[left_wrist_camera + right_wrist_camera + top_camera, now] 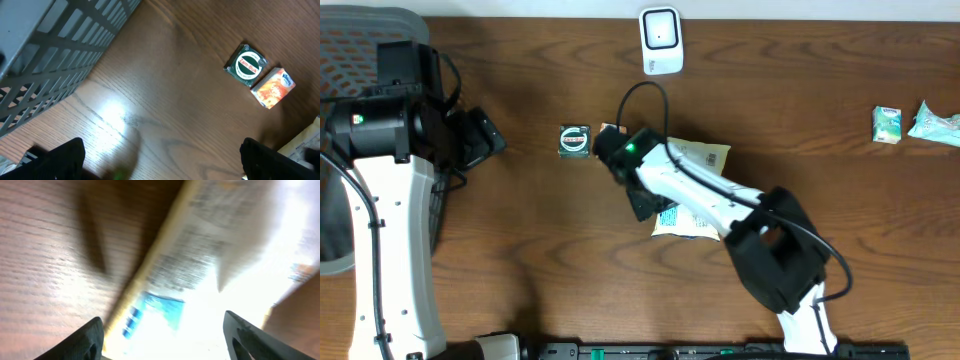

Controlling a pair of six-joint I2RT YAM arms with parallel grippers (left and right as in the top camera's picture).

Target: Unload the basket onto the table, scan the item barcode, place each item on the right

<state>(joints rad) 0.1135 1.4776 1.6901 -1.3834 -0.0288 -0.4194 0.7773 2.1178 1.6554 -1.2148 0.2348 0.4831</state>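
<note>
While the right gripper hangs low over the flat packet, its two fingers stand spread on either side of it and no pinch shows. The wrist view is badly smeared, so I cannot tell whether a pad touches the wrapper. The left gripper, over by the grey slatted basket, is spread wide too, with nothing but bare table between its fingers.

The step in hand looks like the pick. Doing it well means taking the packet by one edge, not across the middle. A thin, floppy wrapper is likely to buckle if it is squeezed flat-on, and a crease through the code would spoil the read. So close gently and lift it clear of its neighbours. The printed face then has to be turned towards the white scanner at the far edge, well apart from here.

As for the item, it is flat and bright white, with dense small print and a blue patch. A cream strip runs along one side, and I cannot tell whether that is its own border or a neighbouring wrapper. It lies mid-table under the right arm, near a square green box and a small orange box. No barcode can be made out.
</note>
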